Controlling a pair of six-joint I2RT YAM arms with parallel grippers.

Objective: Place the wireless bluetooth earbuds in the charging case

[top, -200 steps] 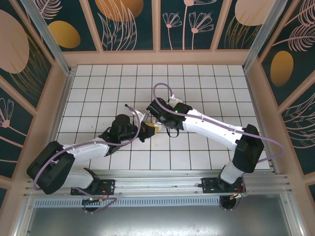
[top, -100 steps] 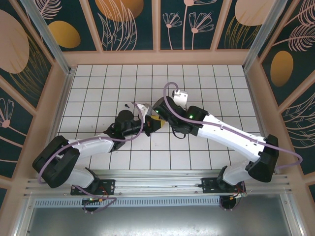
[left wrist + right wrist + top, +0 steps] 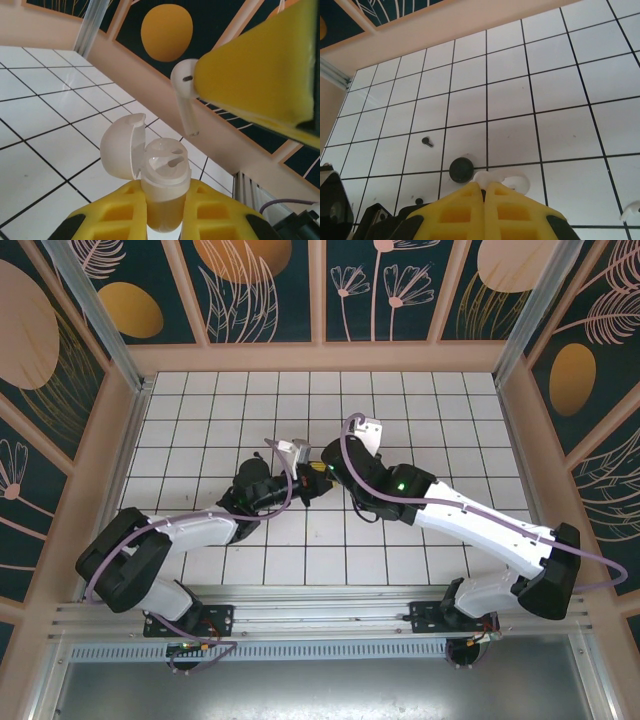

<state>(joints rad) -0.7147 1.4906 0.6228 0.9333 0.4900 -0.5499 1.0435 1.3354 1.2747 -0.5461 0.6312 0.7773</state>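
My left gripper [image 3: 163,196] is shut on a white charging case [image 3: 162,172], held upright with its lid [image 3: 121,148] flipped open to the left. A white earbud [image 3: 184,95] hangs stem-down just above and right of the case's open wells, apart from it. My right gripper [image 3: 484,188] is shut on this earbud's head [image 3: 481,177], and its yellow finger [image 3: 260,60] shows at the upper right of the left wrist view. From above, the left gripper [image 3: 306,483] and right gripper [image 3: 322,473] meet over the middle of the tiled floor. A black earbud [image 3: 427,141] lies on a tile.
A round black thing [image 3: 461,169] sits below the right gripper, beside the case lid [image 3: 516,183]. A small white piece [image 3: 630,210] lies at the right edge. Peach walls [image 3: 320,357] enclose the tiled floor [image 3: 430,420].
Both grippers have moved together away from the arm bases, toward the far wall. The right arm's elbow has swung out to the right. Both grips are unchanged.
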